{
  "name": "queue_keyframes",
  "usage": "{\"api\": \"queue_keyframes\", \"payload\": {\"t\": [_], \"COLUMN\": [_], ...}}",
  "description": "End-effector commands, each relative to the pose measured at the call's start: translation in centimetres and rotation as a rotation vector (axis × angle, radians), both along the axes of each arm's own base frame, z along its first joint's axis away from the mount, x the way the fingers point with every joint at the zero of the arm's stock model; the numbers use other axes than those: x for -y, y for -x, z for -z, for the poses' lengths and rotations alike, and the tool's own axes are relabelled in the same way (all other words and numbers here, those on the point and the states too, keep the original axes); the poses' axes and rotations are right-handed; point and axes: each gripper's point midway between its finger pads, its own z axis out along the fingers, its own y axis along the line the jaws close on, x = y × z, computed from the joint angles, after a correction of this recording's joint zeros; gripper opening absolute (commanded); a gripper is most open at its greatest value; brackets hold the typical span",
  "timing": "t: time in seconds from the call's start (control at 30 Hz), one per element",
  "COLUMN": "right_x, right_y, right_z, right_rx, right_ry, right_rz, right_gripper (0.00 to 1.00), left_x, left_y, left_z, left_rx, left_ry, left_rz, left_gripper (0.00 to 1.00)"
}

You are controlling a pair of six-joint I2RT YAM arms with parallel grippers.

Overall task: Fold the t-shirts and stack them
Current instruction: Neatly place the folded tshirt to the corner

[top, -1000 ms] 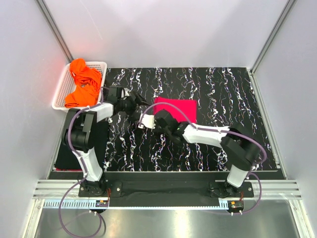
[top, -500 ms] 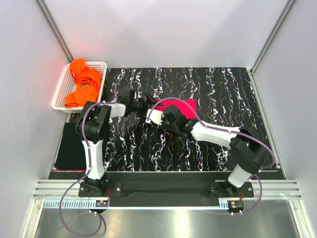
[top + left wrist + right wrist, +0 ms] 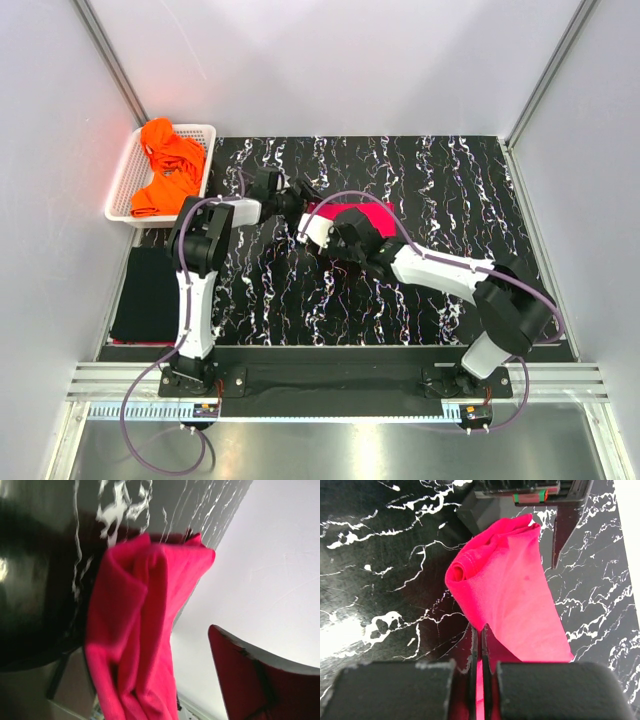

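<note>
1. One pink t-shirt [image 3: 375,213] lies mid table [image 3: 450,180], its left edge raised.
2. Right end effector [image 3: 479,630] clamps that edge.
3. Left end effector [image 3: 303,192]: jaws apart around it.
4. Orange t-shirts [image 3: 168,165], count unclear, in one far-left basket [image 3: 120,190].
5. One black t-shirt [image 3: 148,295], folded, near left.

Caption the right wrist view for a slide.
Right arm's fingers pinch the bunched edge of the pink t-shirt over the black mat.
</note>
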Motion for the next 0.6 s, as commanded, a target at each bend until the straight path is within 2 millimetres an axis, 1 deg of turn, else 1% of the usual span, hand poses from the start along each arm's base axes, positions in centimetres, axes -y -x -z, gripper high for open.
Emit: {"api": "queue_keyframes", "payload": {"t": [0.0, 0.03, 0.07, 0.13, 0.17, 0.2, 0.27, 0.3, 0.33, 0.37, 0.4, 0.43, 0.47, 0.5, 0.53, 0.57], "right_x": [-0.7, -0.7, -0.8, -0.6, -0.6, -0.3, 0.0, 0.5, 0.9, 1.4, 2.0, 2.6, 3.5, 4.5, 5.2, 6.2], "right_y": [0.2, 0.3, 0.4, 0.5, 0.6, 1.0, 1.6, 2.1, 2.6, 2.9, 3.4, 4.0, 4.1, 4.6, 4.9, 5.1], "right_z": [-2.8, -2.8, -2.9, -2.8, -2.8, -2.4, -2.7, -2.3, -2.2, -2.1, -3.0, -2.8, -4.2, -4.1, -4.5, -6.0], "right_rx": [0.015, 0.011, 0.005, -0.001, -0.008, -0.036, -0.075, -0.104, -0.122, -0.147, -0.153, -0.17, -0.17, -0.188, -0.19, -0.171], "right_ry": [-0.1, -0.102, -0.11, -0.107, -0.114, -0.098, -0.124, -0.114, -0.12, -0.148, -0.174, -0.186, -0.25, -0.244, -0.252, -0.291], "right_rz": [-0.014, -0.012, -0.01, -0.003, 0.002, 0.006, 0.032, 0.046, 0.063, 0.112, 0.137, 0.164, 0.242, 0.284, 0.319, 0.362], "right_gripper": [0.0, 0.0, 0.0, 0.0, 0.02, 0.13, 0.23, 0.31, 0.54, 0.63, 0.7, 0.76, 0.88, 0.91, 0.94, 0.95], "left_x": [0.5, 0.6, 0.9, 0.8, 0.7, 0.7, 0.4, 0.0, -0.1, -0.6, -0.8, -1.1, -1.8, -2.3, -3.0, -3.8], "left_y": [-0.7, -0.9, -1.3, -1.5, -1.7, -1.6, -2.0, -1.7, -1.6, -1.6, -1.3, -1.2, -1.0, -0.3, 0.4, 0.8], "left_z": [0.8, 0.9, 0.4, 0.1, 0.1, 0.1, -0.6, -0.5, -1.4, -1.4, -1.8, -3.6, -3.5, -3.8, -5.1, -5.1], "left_rx": [-0.008, -0.007, 0.01, 0.026, 0.035, 0.051, 0.092, 0.117, 0.136, 0.145, 0.172, 0.219, 0.229, 0.246, 0.27, 0.271], "left_ry": [0.001, 0.005, 0.013, 0.008, -0.003, -0.017, -0.045, -0.083, -0.103, -0.135, -0.158, -0.169, -0.21, -0.247, -0.271, -0.317], "left_rz": [0.017, 0.02, 0.029, 0.038, 0.034, 0.045, 0.043, 0.06, 0.063, 0.048, 0.056, 0.052, 0.035, 0.049, 0.042, 0.022], "left_gripper": [0.78, 0.73, 0.58, 0.43, 0.3, 0.19, 0.0, 0.0, 0.0, 0.0, 0.0, 0.0, 0.0, 0.0, 0.0, 0.0]}}
